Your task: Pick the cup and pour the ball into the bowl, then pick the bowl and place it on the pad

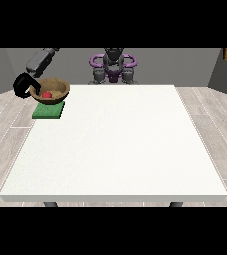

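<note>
From the front, the big white table (pixel 115 144) fills the middle. A green pad (pixel 49 110) lies at the table's far corner on the view's left, right by the table edge. A brown bowl (pixel 51 89) is over the pad, tipped a little, with a red ball (pixel 46 94) inside it. The black hand at the view's left (pixel 24 85) is at the bowl's outer rim, its fingers curled around that rim. The hand sits out past the table's side edge. The cup shows partly at the view's top right corner. The other hand does not show.
</note>
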Controlling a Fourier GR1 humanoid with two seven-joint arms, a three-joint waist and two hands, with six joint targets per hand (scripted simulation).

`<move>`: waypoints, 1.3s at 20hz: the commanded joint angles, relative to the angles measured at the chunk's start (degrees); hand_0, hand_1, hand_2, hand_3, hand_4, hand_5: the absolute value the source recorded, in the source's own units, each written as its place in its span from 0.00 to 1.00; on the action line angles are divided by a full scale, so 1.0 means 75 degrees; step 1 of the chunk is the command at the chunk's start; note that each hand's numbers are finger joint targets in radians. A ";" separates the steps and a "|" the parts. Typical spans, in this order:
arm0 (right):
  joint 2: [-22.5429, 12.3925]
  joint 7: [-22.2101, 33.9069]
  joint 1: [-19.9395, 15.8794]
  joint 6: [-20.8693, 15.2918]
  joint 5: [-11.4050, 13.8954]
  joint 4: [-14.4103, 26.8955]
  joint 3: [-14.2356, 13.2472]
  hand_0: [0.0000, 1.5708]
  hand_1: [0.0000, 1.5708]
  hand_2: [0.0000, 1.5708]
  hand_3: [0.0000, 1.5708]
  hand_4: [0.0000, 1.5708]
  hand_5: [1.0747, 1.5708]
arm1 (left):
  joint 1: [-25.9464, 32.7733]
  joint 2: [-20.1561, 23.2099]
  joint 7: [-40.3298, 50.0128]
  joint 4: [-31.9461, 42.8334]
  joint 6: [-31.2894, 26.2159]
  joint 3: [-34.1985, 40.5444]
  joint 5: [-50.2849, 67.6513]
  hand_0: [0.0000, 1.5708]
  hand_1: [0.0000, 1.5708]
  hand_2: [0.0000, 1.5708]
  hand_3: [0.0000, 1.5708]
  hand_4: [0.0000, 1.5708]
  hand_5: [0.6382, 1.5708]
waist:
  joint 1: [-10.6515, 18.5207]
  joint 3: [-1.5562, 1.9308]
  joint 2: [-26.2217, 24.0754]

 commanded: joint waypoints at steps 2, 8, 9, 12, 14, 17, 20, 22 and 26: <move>-0.0225 -0.0260 -0.0010 -0.0504 0.0200 0.0542 -0.0128 1.00 1.00 1.00 0.69 0.00 0.96 | -0.0081 -0.0203 0.0651 -0.0517 0.0250 -0.0240 0.0214 0.00 0.00 0.00 0.00 0.76 0.99 | 0.0154 0.0006 -0.0202; -0.0366 -0.0554 -0.0067 -0.0369 -0.0153 0.0523 -0.0456 0.93 0.93 0.88 0.51 0.00 0.94 | 0.0153 0.0306 -0.0053 0.0153 -0.0202 0.0132 0.0255 0.00 0.00 0.00 0.00 0.76 0.99 | 0.0033 -0.0001 0.0121; -0.0111 -0.0932 -0.0160 -0.0710 -0.0174 0.0638 -0.0548 0.92 0.92 0.89 0.51 0.00 0.93 | 0.0029 0.0331 -0.0091 -0.0086 -0.0124 0.0142 0.0291 0.00 0.00 0.00 0.00 0.76 0.99 | 0.0192 0.0002 0.0352; 0.0304 -0.0481 -0.0680 -0.0991 -0.0190 0.0308 -0.0324 0.92 0.92 0.88 0.48 0.00 0.94 | 0.0041 0.0100 -0.0539 0.0131 0.0174 -0.0074 -0.0118 0.00 0.00 0.00 0.00 0.76 0.99 | 0.0107 -0.0004 0.0377; 0.0336 -0.0978 -0.0570 -0.1147 -0.0147 0.0581 -0.0406 0.91 0.91 0.88 0.43 0.00 0.93 | -0.0170 0.0460 -0.0038 0.0107 -0.0224 0.0094 0.0389 0.00 0.00 0.00 0.00 0.76 0.99 | 0.0267 0.0002 0.0423; -0.0286 -0.0699 -0.0817 -0.1283 0.0166 0.0525 -0.0229 0.73 0.73 0.84 0.64 0.12 0.92 | -0.0093 0.0345 -0.0188 0.0116 -0.0017 -0.0009 0.0216 0.00 0.00 0.00 0.00 0.76 1.00 | 0.0254 -0.0001 0.0401; -0.0621 -0.0458 -0.0804 -0.0350 0.0208 0.0676 -0.0019 0.12 0.12 0.26 0.50 0.00 0.76 | 0.0040 0.0469 -0.0701 0.0201 -0.0246 0.0126 0.0179 0.00 0.00 0.00 0.00 0.76 1.00 | 0.0413 -0.0005 0.0779; -0.0246 -0.0641 -0.0721 -0.0381 0.0444 0.0751 0.0286 0.00 0.00 0.00 0.00 0.00 0.73 | 0.0017 0.0159 -0.0341 -0.0132 0.0163 -0.0164 0.0076 0.00 0.00 0.00 0.00 0.77 1.00 | 0.0280 0.0001 0.0466; -0.0303 -0.0595 -0.0912 -0.0453 0.0611 0.1162 0.0358 0.00 0.00 0.00 0.00 0.00 0.67 | -0.0156 -0.0246 0.0490 -0.0971 0.0401 -0.0492 0.0418 0.00 0.00 0.00 0.00 0.76 1.00 | 0.0506 0.0007 0.0089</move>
